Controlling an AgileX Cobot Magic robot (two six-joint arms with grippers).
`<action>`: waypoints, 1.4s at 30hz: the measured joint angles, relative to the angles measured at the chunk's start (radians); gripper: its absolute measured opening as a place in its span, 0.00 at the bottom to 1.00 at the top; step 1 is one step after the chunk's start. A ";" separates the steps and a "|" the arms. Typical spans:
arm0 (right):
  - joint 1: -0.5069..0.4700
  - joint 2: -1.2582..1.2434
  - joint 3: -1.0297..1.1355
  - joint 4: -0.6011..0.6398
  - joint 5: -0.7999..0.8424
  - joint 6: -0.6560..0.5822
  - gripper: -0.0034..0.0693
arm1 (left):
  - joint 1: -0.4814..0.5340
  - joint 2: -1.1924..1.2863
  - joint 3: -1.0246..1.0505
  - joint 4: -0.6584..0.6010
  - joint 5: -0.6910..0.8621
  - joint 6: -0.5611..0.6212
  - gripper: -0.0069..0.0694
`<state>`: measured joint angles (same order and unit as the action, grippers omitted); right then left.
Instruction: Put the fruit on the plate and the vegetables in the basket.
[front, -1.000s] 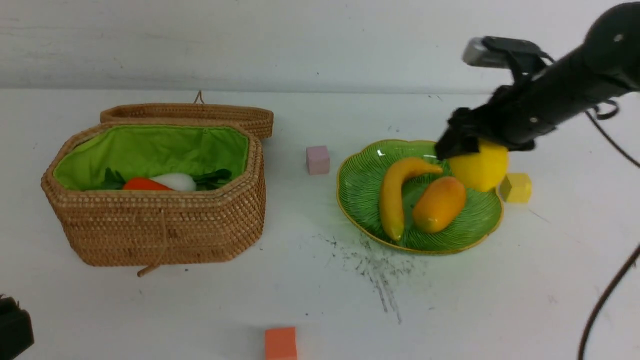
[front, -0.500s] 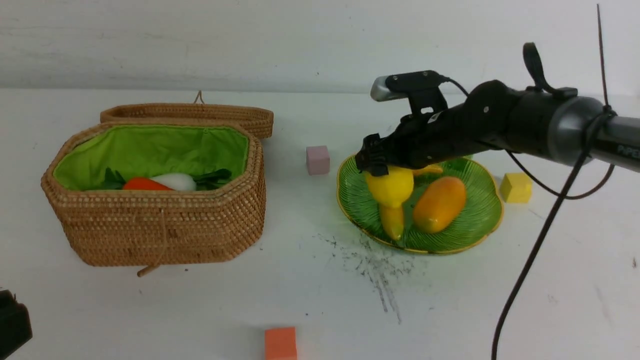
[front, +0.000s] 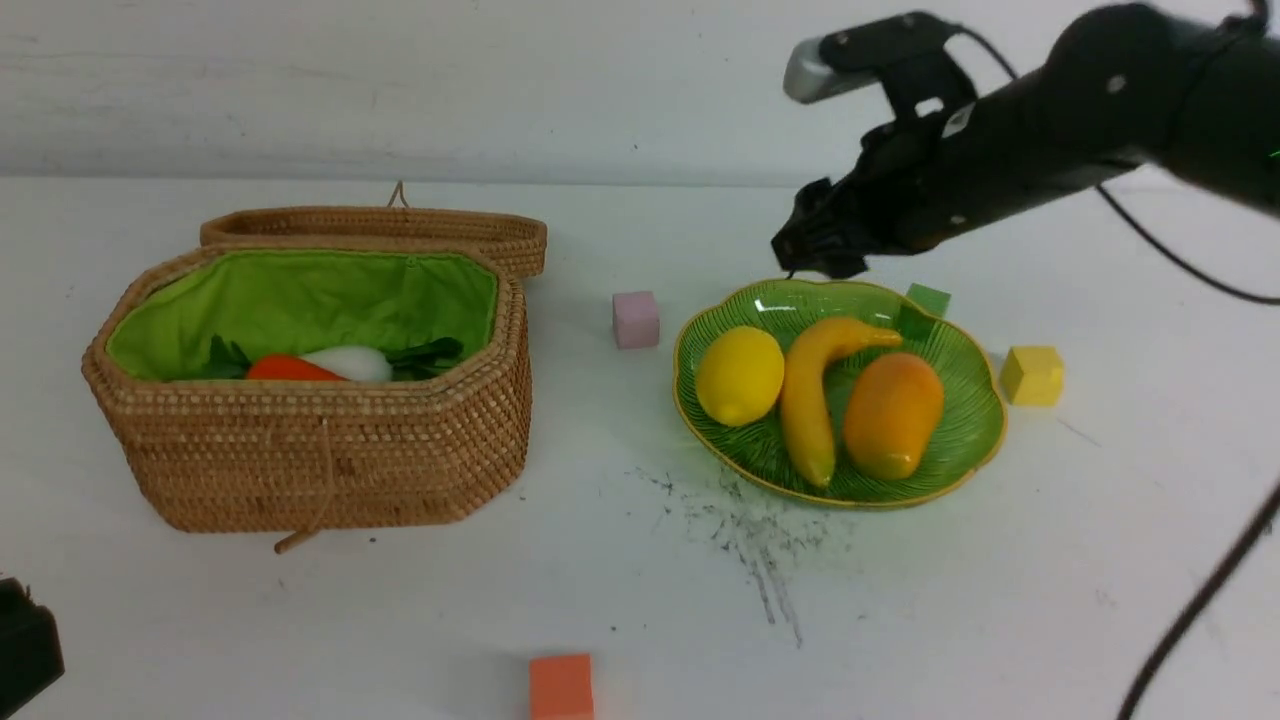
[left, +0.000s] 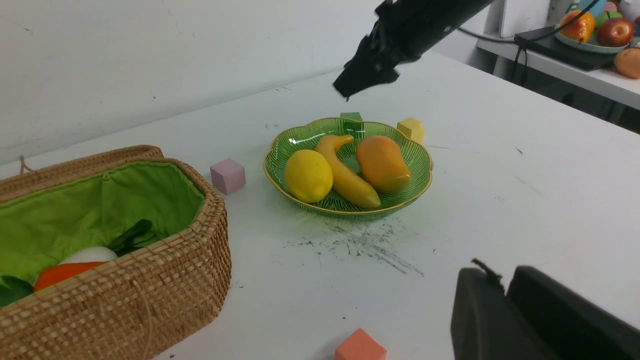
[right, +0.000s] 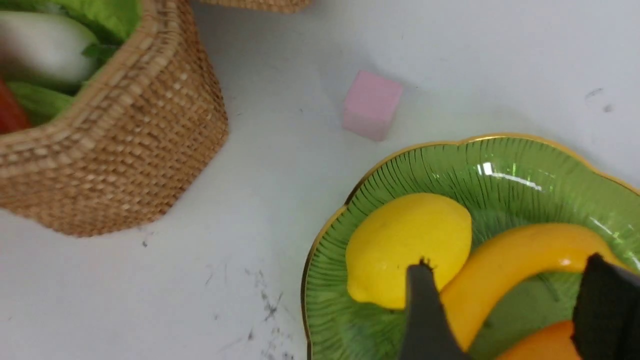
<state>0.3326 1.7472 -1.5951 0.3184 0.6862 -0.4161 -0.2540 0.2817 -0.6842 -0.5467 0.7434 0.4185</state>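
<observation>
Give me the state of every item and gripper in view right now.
lemon: resting on the plate, released.
banana: lying on the plate between lemon and mango.
mango: lying on the plate.
plate: holds all three fruits.
basket: lid open, folded back.
carrot: in the basket.
radish: in the basket.
right gripper: open, empty, above the plate.
left gripper: raised, away from the items; opening unclear.

We see four foam cubes on the white desk (front: 1050, 560): pink cube (front: 636, 319) mid-desk, green cube (front: 926, 300) and yellow cube (front: 1032, 375) toward the right edge, orange cube (front: 561, 686) at the near edge.
</observation>
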 joint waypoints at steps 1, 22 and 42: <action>0.000 -0.009 0.000 -0.004 0.000 0.003 0.53 | 0.000 0.000 0.000 0.000 0.000 0.000 0.19; 0.000 -0.944 0.613 -0.159 0.519 0.450 0.05 | 0.000 -0.296 0.253 0.081 -0.172 -0.154 0.07; 0.000 -1.343 0.896 -0.153 0.573 0.469 0.07 | 0.000 -0.298 0.634 0.074 -0.236 -0.157 0.07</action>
<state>0.3326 0.4043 -0.6992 0.1650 1.2589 0.0526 -0.2540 -0.0166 -0.0502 -0.4726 0.5076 0.2614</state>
